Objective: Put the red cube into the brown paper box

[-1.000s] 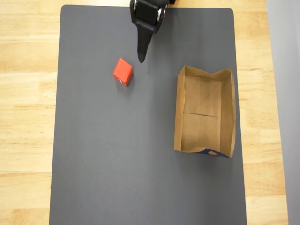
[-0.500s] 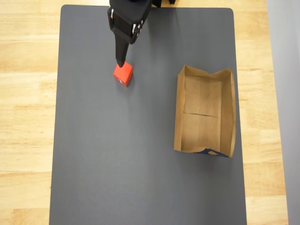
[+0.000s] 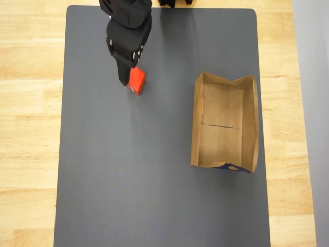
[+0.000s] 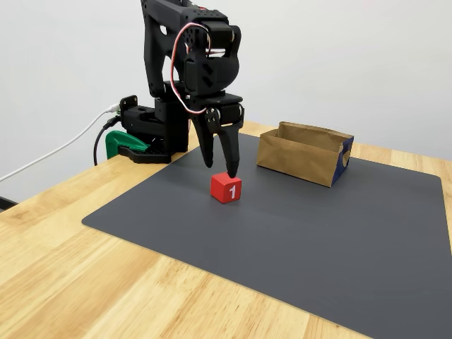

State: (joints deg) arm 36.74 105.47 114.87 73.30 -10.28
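We're over the red cube (image 4: pixel 226 188) on the grey mat (image 3: pixel 154 180) — gripper (image 4: pixel 220 169) pointing down, fingers slightly parted just above its top, not gripping. The brown paper box (image 3: pixel 249 123) sits well apart — carry needed after the grasp.

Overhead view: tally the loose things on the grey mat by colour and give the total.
Red: 1, the cube
Brown: 1, the paper box
Total: 2
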